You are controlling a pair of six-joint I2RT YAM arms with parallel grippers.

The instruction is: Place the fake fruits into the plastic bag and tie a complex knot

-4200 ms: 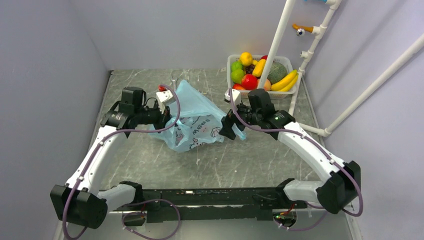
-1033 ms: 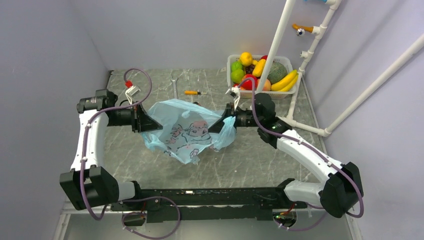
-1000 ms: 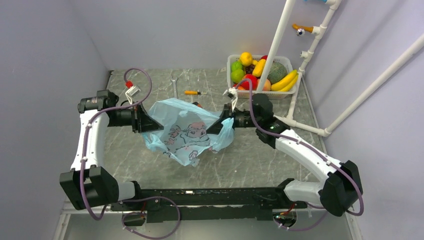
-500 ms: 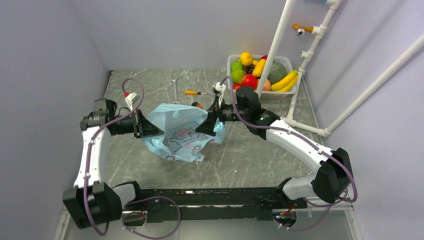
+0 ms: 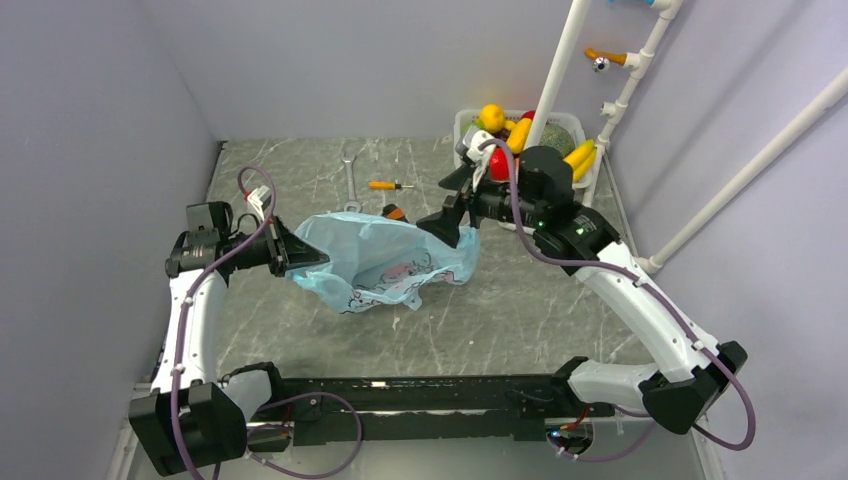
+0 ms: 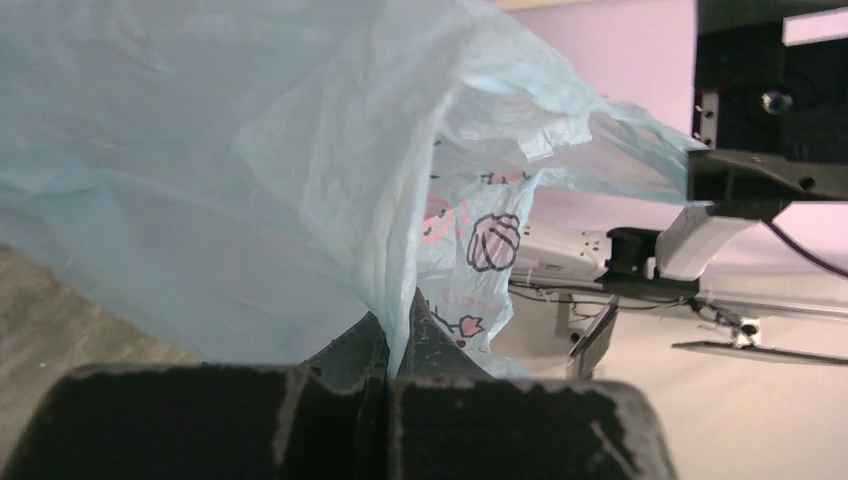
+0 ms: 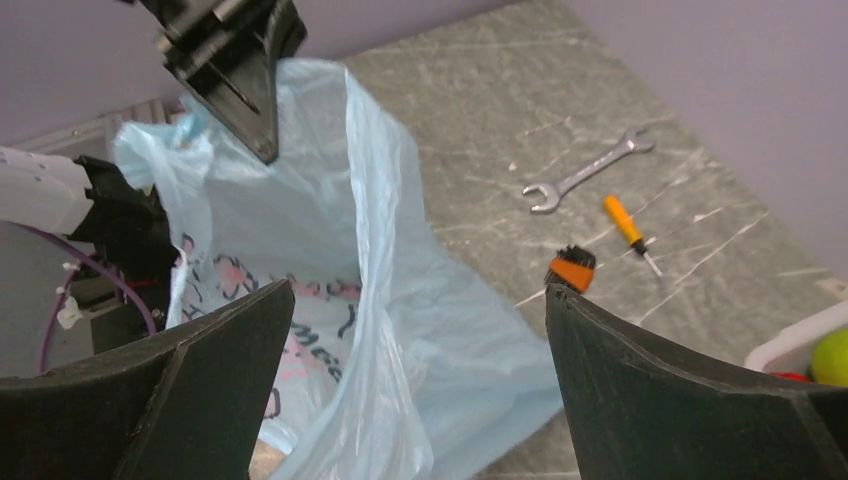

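Your left gripper point(image 6: 392, 335) is pinching the left rim of the plastic bag point(image 5: 385, 262), its jaws closed on a fold of it. The bag is sagging onto the table point(image 5: 300, 180) between both arms. Your right gripper point(image 7: 415, 300) is holding up the bag's right rim on one finger, spread wide and gripping nothing. The fake fruits point(image 5: 491, 118) are sitting in the white basket point(image 5: 460, 122) at far right.

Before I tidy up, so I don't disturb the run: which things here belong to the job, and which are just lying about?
Job: bag, pinched by the left hand; fruits, in the basket.
Lying about: wrench; screwdriver; small orange-and-black item by the bag.
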